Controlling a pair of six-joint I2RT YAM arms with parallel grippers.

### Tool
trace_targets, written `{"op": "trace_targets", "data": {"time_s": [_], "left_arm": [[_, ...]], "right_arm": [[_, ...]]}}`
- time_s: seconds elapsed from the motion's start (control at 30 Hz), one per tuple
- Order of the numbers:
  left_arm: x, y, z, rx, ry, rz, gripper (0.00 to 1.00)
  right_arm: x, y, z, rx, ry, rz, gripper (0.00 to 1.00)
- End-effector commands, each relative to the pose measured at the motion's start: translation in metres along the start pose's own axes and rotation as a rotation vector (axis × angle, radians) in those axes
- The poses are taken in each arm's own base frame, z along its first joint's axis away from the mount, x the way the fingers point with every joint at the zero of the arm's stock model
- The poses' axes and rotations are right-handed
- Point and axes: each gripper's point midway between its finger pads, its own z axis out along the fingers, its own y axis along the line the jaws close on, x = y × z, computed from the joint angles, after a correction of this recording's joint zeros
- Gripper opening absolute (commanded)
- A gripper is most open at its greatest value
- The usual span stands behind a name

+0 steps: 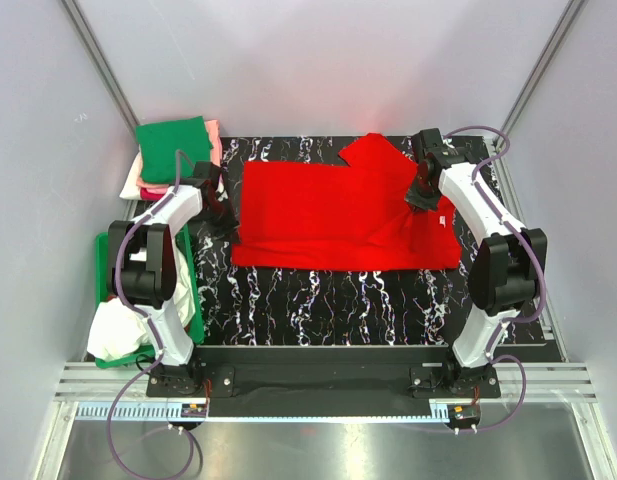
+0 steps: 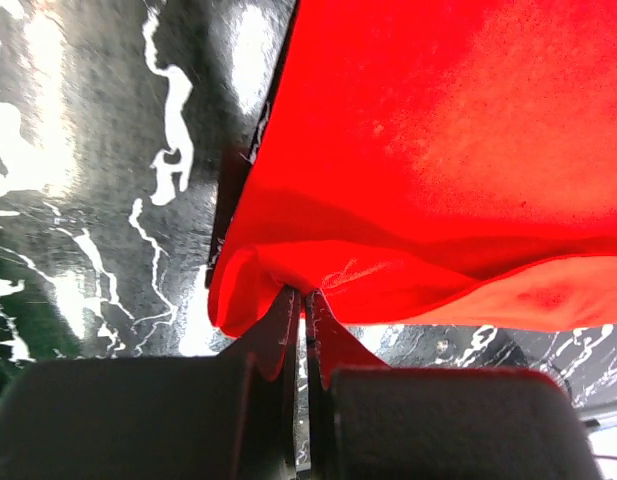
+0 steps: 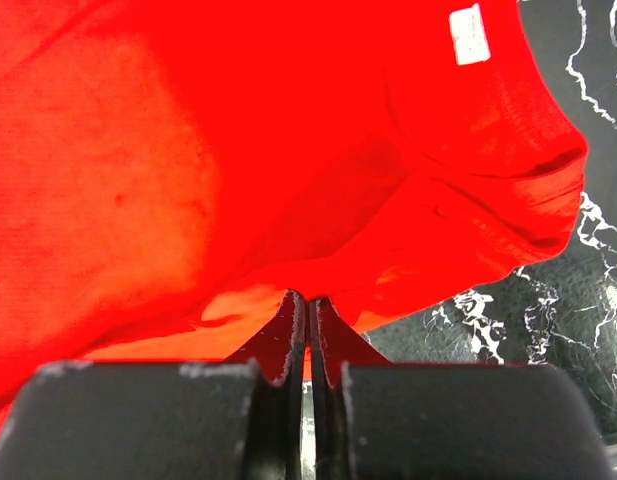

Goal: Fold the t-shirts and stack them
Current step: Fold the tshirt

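A bright red t-shirt (image 1: 328, 215) lies spread across the black marbled mat (image 1: 318, 300), one sleeve sticking out at the back right. My left gripper (image 1: 224, 210) is at the shirt's left edge. In the left wrist view it (image 2: 301, 293) is shut on a pinch of red cloth (image 2: 438, 150), which lifts off the mat there. My right gripper (image 1: 418, 200) is over the shirt's right part, and in the right wrist view it (image 3: 308, 298) is shut on a fold of the red cloth (image 3: 188, 150) near the collar with its white label (image 3: 470, 35).
A stack of folded t-shirts sits at the back left, a green one (image 1: 173, 150) on top with pink (image 1: 215, 140) and white (image 1: 131, 185) edges below. A green plastic bin (image 1: 100, 270) stands left of the mat with white cloth (image 1: 116, 330) in it. Grey walls close in on both sides.
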Motion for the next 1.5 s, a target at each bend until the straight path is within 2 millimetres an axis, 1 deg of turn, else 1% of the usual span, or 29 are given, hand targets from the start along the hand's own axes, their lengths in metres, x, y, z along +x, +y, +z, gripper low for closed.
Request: {"op": "trace_targets", "data": {"time_s": [0.0,0.17,0.23,0.27,0.3,0.43,0.5,0.57,0.6,0.67,0.7,0.73,0.77,0.8,0.83,0.87,0.9,1.0,1.03,1.07,1.1,1.13,1.2,1.23,1.3,1.33,1.4,1.43,1.47], "left_arm": [[-0.022,0.004,-0.011,-0.051,-0.063,0.02,0.0],[-0.034,0.0,-0.012,-0.055,-0.08,0.021,0.01],[-0.036,-0.002,-0.004,-0.053,-0.059,0.018,0.02],[-0.044,-0.008,-0.006,-0.036,-0.07,0.021,0.03],[-0.045,-0.007,0.002,-0.039,-0.054,0.02,0.03],[-0.06,-0.017,0.011,-0.019,-0.04,0.033,0.09],[-0.067,-0.02,0.016,-0.016,-0.033,0.043,0.19],[-0.068,-0.017,0.019,-0.037,-0.017,0.045,0.3],[-0.069,-0.016,0.02,-0.048,-0.013,0.045,0.43],[-0.073,-0.016,0.014,-0.057,-0.037,0.049,0.52],[-0.076,-0.021,-0.001,-0.042,-0.078,0.056,0.57],[-0.072,-0.018,-0.005,-0.051,-0.087,0.051,0.59],[-0.074,-0.022,-0.021,-0.037,-0.126,0.059,0.61],[-0.072,-0.022,-0.028,-0.039,-0.139,0.059,0.64],[-0.062,-0.017,-0.028,-0.057,-0.126,0.056,0.66],[-0.061,-0.021,-0.04,-0.04,-0.159,0.065,0.66],[-0.055,-0.019,-0.041,-0.041,-0.156,0.066,0.66],[-0.031,-0.011,-0.041,-0.027,-0.158,0.053,0.67],[-0.026,-0.009,-0.04,-0.023,-0.158,0.044,0.67],[-0.015,-0.003,-0.035,-0.025,-0.152,0.04,0.67],[-0.012,-0.001,-0.033,-0.023,-0.155,0.036,0.67],[-0.009,0.0,-0.03,-0.017,-0.159,0.029,0.68],[0.002,0.006,-0.021,-0.016,-0.137,0.017,0.7],[0.003,0.002,-0.019,0.009,-0.137,0.01,0.7],[0.01,0.005,-0.012,0.016,-0.125,-0.003,0.72],[0.007,0.005,-0.01,0.018,-0.137,-0.012,0.72],[0.012,0.008,-0.002,0.013,-0.124,-0.025,0.74],[0.01,0.009,0.001,0.016,-0.131,-0.039,0.74],[0.012,0.01,0.005,0.012,-0.123,-0.046,0.74]], "right_arm": [[-0.027,0.0,-0.003,0.002,-0.077,0.016,0.0],[-0.033,0.002,0.008,0.009,-0.071,0.016,0.0],[-0.035,0.003,0.012,0.015,-0.067,0.016,0.0],[-0.038,0.003,0.016,0.032,-0.07,0.017,0.0],[-0.039,0.004,0.017,0.034,-0.072,0.02,0.0],[-0.044,0.003,0.028,0.067,-0.066,0.029,0.0],[-0.049,0.001,0.033,0.085,-0.067,0.042,0.0],[-0.055,0.007,0.041,0.068,-0.069,0.045,0.0],[-0.056,0.011,0.044,0.06,-0.061,0.046,0.0],[-0.066,0.015,0.055,0.074,-0.057,0.048,0.11],[-0.071,0.013,0.06,0.086,-0.053,0.055,0.19],[-0.074,0.014,0.072,0.101,-0.036,0.057,0.45],[-0.077,0.012,0.078,0.11,-0.024,0.068,0.62],[-0.082,0.005,0.085,0.122,-0.014,0.086,0.74],[-0.085,0.001,0.096,0.133,0.004,0.096,0.89],[-0.087,-0.002,0.102,0.131,0.015,0.109,0.93],[-0.093,-0.013,0.105,0.139,0.023,0.133,0.96],[-0.094,-0.025,0.097,0.133,0.034,0.155,0.97],[-0.09,-0.031,0.084,0.119,0.011,0.164,0.97],[-0.086,-0.033,0.076,0.103,0.0,0.174,0.98],[-0.079,-0.037,0.069,0.094,-0.011,0.184,0.98],[-0.069,-0.06,0.058,0.097,-0.027,0.225,0.98],[-0.047,-0.072,0.05,0.062,-0.001,0.269,0.98],[-0.027,-0.091,0.047,0.055,0.01,0.303,0.97],[-0.004,-0.097,0.047,0.009,0.047,0.327,0.96],[0.016,-0.106,0.051,0.013,0.073,0.329,0.96],[0.034,-0.112,0.056,0.009,0.113,0.335,0.95],[0.049,-0.114,0.062,0.004,0.146,0.337,0.94],[0.053,-0.117,0.065,0.008,0.155,0.341,0.94]]}}
